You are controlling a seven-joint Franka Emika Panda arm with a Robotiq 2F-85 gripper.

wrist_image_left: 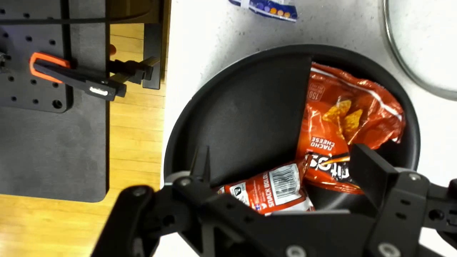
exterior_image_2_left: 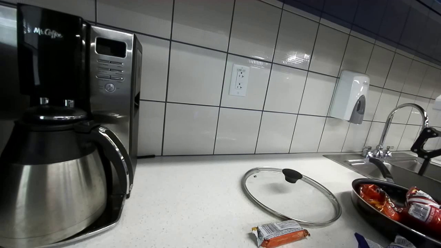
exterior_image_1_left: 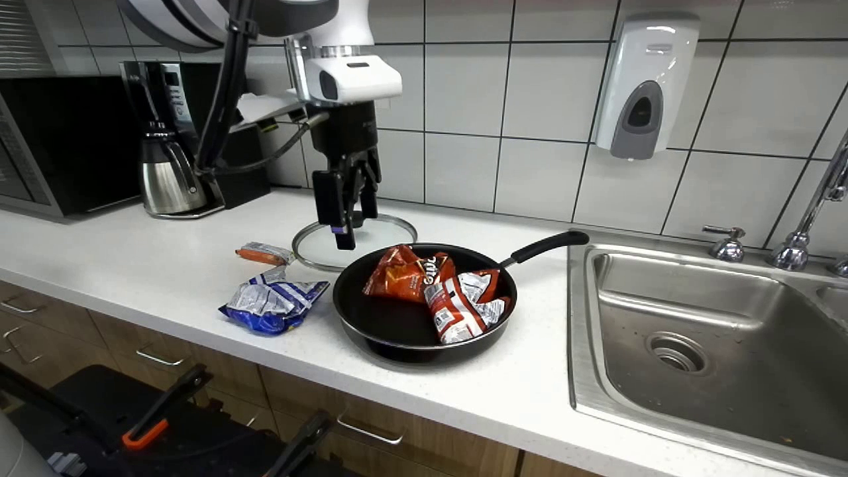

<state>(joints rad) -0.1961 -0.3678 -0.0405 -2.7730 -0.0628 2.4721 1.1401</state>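
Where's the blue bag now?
In an exterior view, the blue bag lies on the counter, left of the pan, just in front of the wrapped bar.

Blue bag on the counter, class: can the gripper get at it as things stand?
Probably yes: the gripper is open and empty, and nothing lies on the blue bag; the pan stands beside it.

Counter (exterior_image_2_left: 193, 199): speckled white. Pan (wrist_image_left: 246, 117): black. Chip bag (wrist_image_left: 342, 128): orange-red, white lettering. Snack bag (exterior_image_1_left: 464, 308): red, white-striped. Third bag (exterior_image_1_left: 271, 306), near counter's front edge: blue, silver.
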